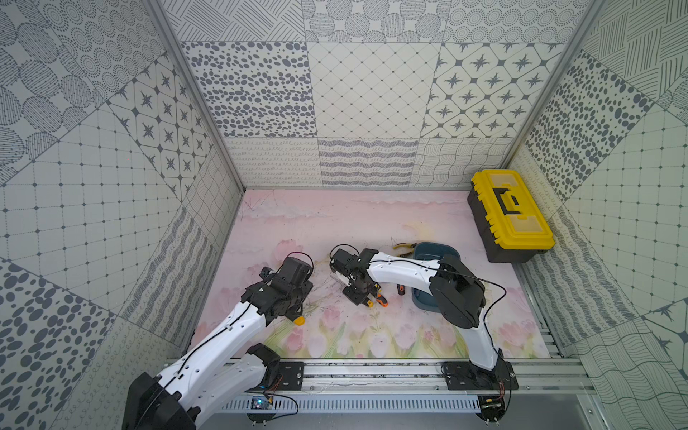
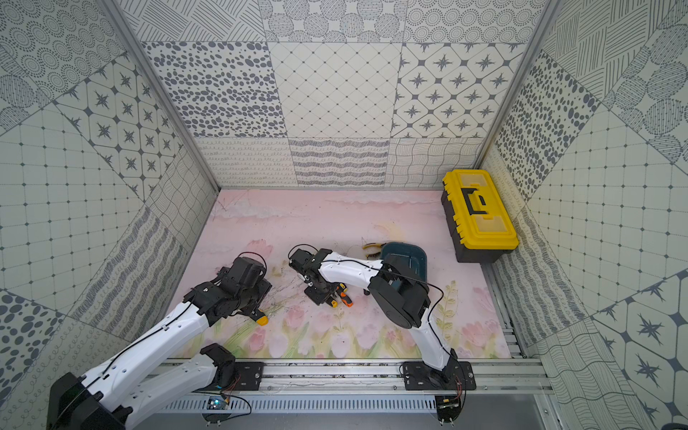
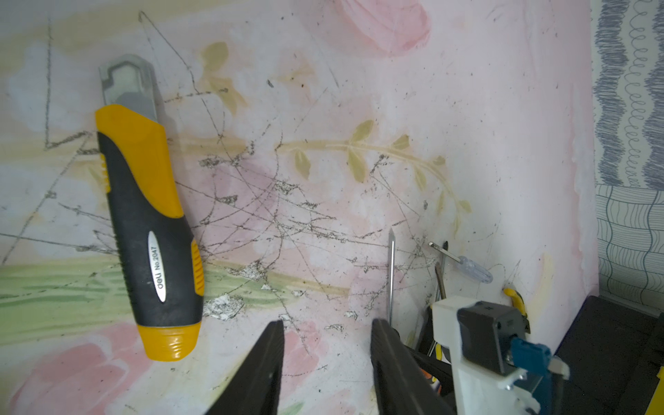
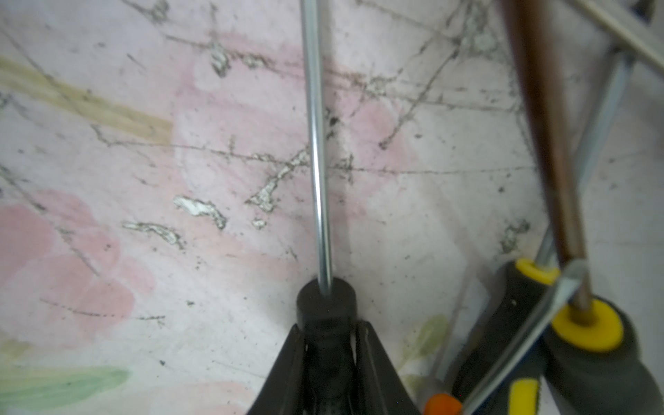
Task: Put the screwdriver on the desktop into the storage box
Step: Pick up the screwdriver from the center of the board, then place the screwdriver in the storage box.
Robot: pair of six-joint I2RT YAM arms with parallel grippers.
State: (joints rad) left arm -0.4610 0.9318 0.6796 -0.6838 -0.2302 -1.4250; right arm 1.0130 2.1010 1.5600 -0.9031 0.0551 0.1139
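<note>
**One screwdriver (image 4: pixel 316 143) pinched in my right gripper (image 4: pixel 328 332)**

Its jaws press both sides of the black handle at the lower middle of the wrist view; the shaft runs up along the desktop (image 4: pixel 107 143). Other screwdrivers (image 4: pixel 596 373) lie lower right. My left gripper (image 3: pixel 327 325) stands parted, empty, a knife (image 3: pixel 151 230) at left. In a top view the storage box (image 1: pixel 446 250) sits right of centre.

Jaws apart on left tool (image 3: pixel 327 328) — pinched tight on right tool (image 4: pixel 326 332)
</note>
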